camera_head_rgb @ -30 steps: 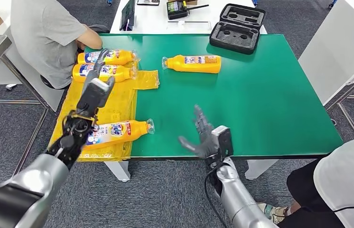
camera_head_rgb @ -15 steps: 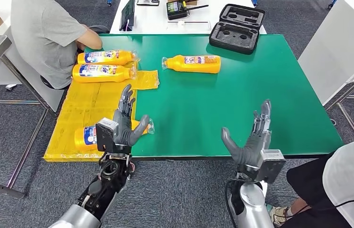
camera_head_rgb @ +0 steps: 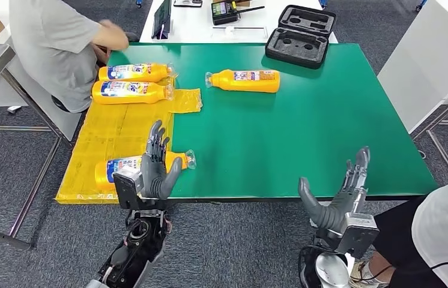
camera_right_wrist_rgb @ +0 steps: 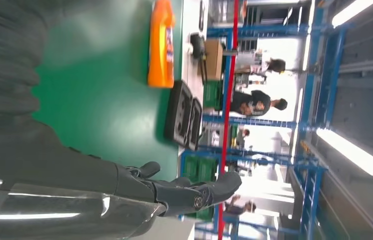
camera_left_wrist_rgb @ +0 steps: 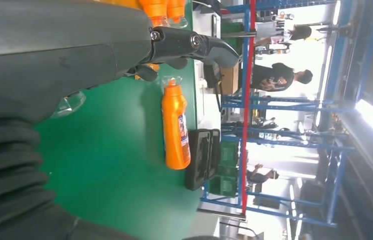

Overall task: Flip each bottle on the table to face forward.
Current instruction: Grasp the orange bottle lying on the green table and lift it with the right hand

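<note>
Four orange plastic bottles lie on their sides on the green worktop (camera_head_rgb: 305,132). The near bottle (camera_head_rgb: 127,168) rests at the near left on a yellow plastic sheet (camera_head_rgb: 113,129), two bottles (camera_head_rgb: 130,72) (camera_head_rgb: 130,92) lie side by side at the far left, and a lone bottle (camera_head_rgb: 244,80) lies far, toward the middle.

The bottles are judged stiff yet slightly squeezable, smooth and likely slippery, of moderate weight if filled; the fill cannot be told. The broad body is judged the best place to be taken hold of, not the narrow neck.

The left hand (camera_head_rgb: 152,171) is raised with fingers apart, nothing grasped, in front of the near bottle, much of which it hides. The right hand (camera_head_rgb: 339,201) is likewise spread and empty at the near right edge.

The labels are too small to be read. A person (camera_head_rgb: 59,42) sits at the far left.
</note>
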### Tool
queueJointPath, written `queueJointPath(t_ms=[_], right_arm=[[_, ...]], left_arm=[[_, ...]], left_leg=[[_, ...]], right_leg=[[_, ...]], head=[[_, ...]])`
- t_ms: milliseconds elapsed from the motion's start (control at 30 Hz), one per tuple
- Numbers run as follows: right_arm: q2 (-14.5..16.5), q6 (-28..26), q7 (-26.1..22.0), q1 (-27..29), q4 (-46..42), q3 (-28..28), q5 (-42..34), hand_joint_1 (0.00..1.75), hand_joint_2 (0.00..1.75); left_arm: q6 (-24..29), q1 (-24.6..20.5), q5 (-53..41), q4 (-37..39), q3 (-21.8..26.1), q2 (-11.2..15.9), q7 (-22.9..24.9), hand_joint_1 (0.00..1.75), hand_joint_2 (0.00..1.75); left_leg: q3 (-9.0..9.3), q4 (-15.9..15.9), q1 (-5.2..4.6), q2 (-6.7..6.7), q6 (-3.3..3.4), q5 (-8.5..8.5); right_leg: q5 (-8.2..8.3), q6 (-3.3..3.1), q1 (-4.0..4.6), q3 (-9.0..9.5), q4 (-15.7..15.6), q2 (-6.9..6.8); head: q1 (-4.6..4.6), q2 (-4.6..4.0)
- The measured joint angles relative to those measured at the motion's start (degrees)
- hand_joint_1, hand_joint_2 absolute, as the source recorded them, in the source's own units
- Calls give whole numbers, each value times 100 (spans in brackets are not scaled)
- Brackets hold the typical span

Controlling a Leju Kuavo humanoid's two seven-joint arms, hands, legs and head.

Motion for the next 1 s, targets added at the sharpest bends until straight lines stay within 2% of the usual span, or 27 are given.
queueJointPath(t_ms=[233, 533, 567, 667, 700, 867, 1000], right_arm=[[-43, 67, 13, 66, -78, -98, -154, 0, 175], [-15, 500, 15, -8, -57, -246, -211, 0, 175], [-9, 530, 15, -29, -44, -265, -197, 0, 175], [-2, 579, 17, -73, 23, -297, -151, 0, 175], [-2, 587, 17, -82, 51, -306, -135, 0, 175], [-26, 480, 19, -155, 350, -355, 154, 0, 175], [-57, -75, 23, -204, 817, -370, 1101, 0, 175]], left_arm=[[-7, 229, 227, -216, 59, -52, 0, 0, 0], [179, 387, 248, -183, 71, -93, 1, 0, 0], [198, 405, 258, -183, 71, -93, 1, 0, 44], [177, 431, 311, -175, 72, -93, 2, 0, 44], [153, 433, 319, -168, 72, -93, 2, 0, 0], [-51, 424, 166, -112, 92, -102, 2, 0, 0], [-57, 414, 119, -65, 95, -108, 1, 0, 0]], left_leg=[[1, 0, 1, 2, 0, 0], [0, -1, 1, 3, 0, 0], [0, -1, 1, 2, 0, 0], [0, -1, 1, 1, 0, 0], [0, -1, 1, 2, 0, 0], [1, -1, 1, 2, 0, 0], [1, -1, 1, 3, 0, 0]], right_leg=[[0, 0, 1, 0, 0, 1], [0, 0, 1, 0, 1, 1], [0, 0, 1, 0, 0, 0], [0, 0, 1, 0, 0, 0], [0, 0, 1, 0, 0, 0], [0, 0, 1, 0, 0, 0], [0, 0, 2, 0, 0, 0]], head=[[-1, 0], [-1, 0], [-1, 0], [-1, 0], [0, 0], [0, 0], [-2, 0]])
